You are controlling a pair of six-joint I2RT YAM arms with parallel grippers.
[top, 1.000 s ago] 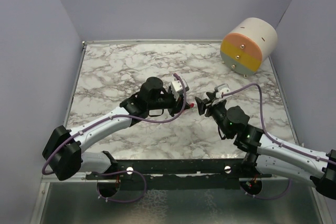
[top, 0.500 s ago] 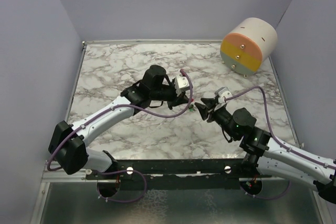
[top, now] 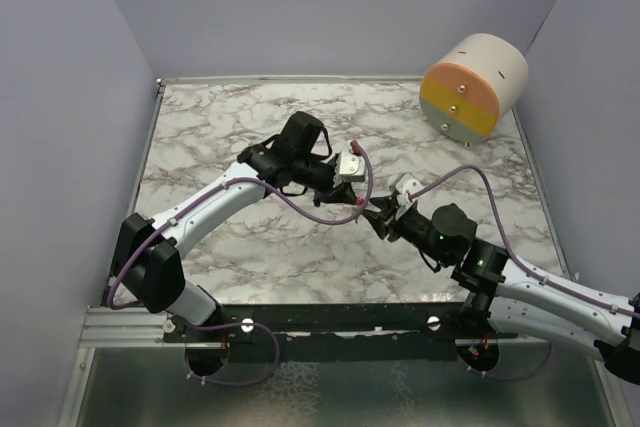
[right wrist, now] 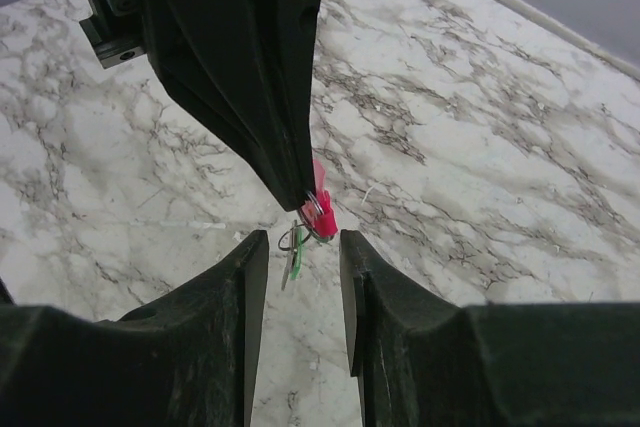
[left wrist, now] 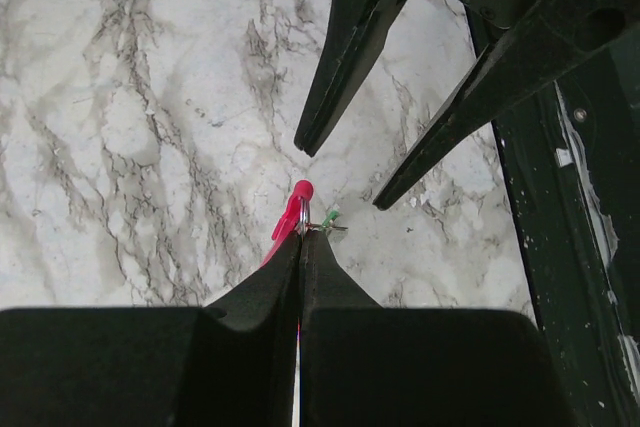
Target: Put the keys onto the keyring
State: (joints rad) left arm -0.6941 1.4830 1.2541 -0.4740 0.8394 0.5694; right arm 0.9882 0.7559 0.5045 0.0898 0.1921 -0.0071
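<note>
Near the bench (top: 200,147) centre, the keyring (right wrist: 315,209) and pink key (right wrist: 322,187) are pinched in the fully shut left jaws, presented to the half-open, empty right jaws, with the green key (right wrist: 293,257) hanging at 7 o'clock.

White arms (top: 200,219), purple cables (top: 318,220), black left claw (left wrist: 302,237) and right claw (right wrist: 303,247).

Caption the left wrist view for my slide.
Left gripper, shut, holds keyring and pink-red key; green key dangles beside; right gripper open opposite.
</note>
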